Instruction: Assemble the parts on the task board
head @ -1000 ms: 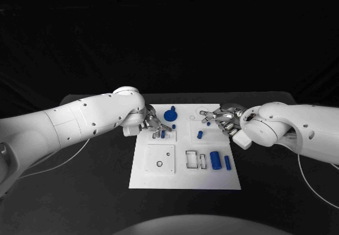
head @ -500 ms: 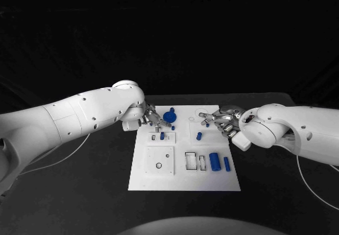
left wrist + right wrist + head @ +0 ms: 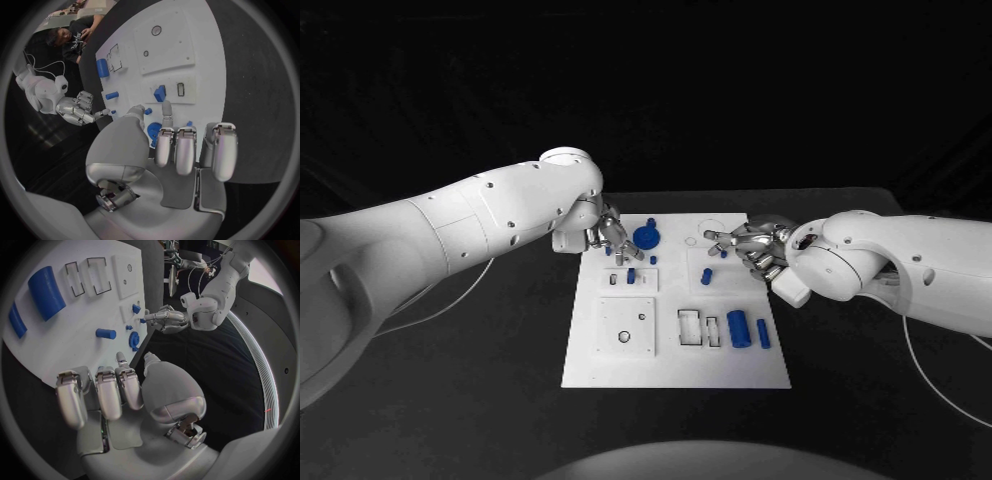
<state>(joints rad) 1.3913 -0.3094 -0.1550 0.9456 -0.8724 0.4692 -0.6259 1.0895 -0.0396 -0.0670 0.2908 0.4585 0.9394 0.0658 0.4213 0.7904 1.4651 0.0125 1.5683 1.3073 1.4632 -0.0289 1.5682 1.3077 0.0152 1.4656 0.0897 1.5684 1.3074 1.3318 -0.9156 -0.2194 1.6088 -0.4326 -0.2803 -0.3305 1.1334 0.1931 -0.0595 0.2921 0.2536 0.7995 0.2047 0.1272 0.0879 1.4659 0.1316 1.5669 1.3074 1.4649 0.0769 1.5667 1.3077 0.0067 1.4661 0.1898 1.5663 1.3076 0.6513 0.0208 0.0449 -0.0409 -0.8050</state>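
Note:
The white task board (image 3: 675, 360) lies in the middle of the table. My left hand (image 3: 607, 238) hovers over its far left corner, fingers nearly closed and holding nothing, beside a blue gear (image 3: 648, 237). A blue block (image 3: 632, 275) stands on the board just nearer than that hand, next to a small slot (image 3: 180, 89). My right hand (image 3: 749, 249) is at the board's far right edge, nearly closed and holding nothing. A short blue cylinder (image 3: 708, 276) lies beside it. Nearer on the right, a thick blue cylinder (image 3: 738, 328) and a thin blue bar (image 3: 764, 333) lie on the board.
Two outlined rectangular recesses (image 3: 692, 326) sit left of the thick cylinder. A raised square plate with two holes (image 3: 626, 325) takes up the board's near left. Small blue pegs (image 3: 653, 259) stand near the gear. Black table (image 3: 473, 400) surrounds the board.
My left hand has drawn back from the blue block towards the board's far left corner, and its arm has risen. The right hand has hardly moved.

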